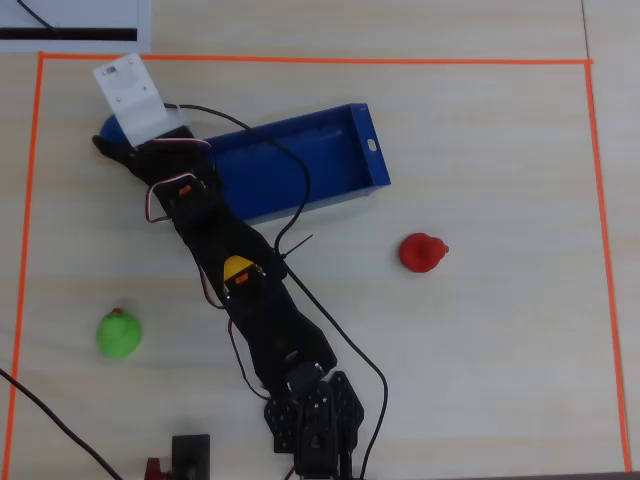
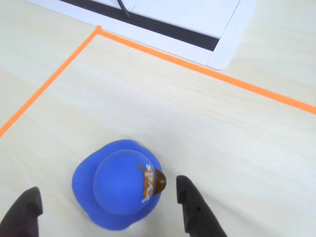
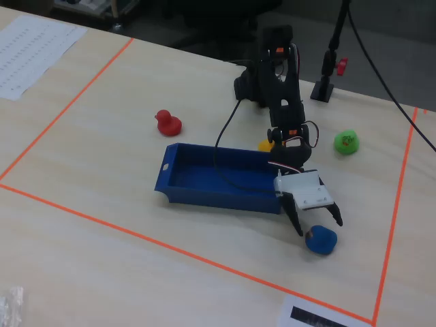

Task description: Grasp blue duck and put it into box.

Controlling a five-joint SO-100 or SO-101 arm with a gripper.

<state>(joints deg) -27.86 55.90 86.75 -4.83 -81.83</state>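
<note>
The gripper (image 2: 108, 205) is hanging over the blue duck (image 2: 118, 183) with its jaws spread wide, one finger on either side and neither touching it. In the fixed view the duck (image 3: 321, 240) is sitting on the table just past the short end of the box (image 3: 204, 195), outside it, near the orange tape (image 2: 64, 65) corner

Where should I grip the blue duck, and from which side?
Grip the blue duck across its round body, coming in at a slant from the robot's side. In the wrist view the open gripper already straddles it, one finger on each flank, with the beak pointing toward the right finger. The body looks wider and steadier than the head.
</note>
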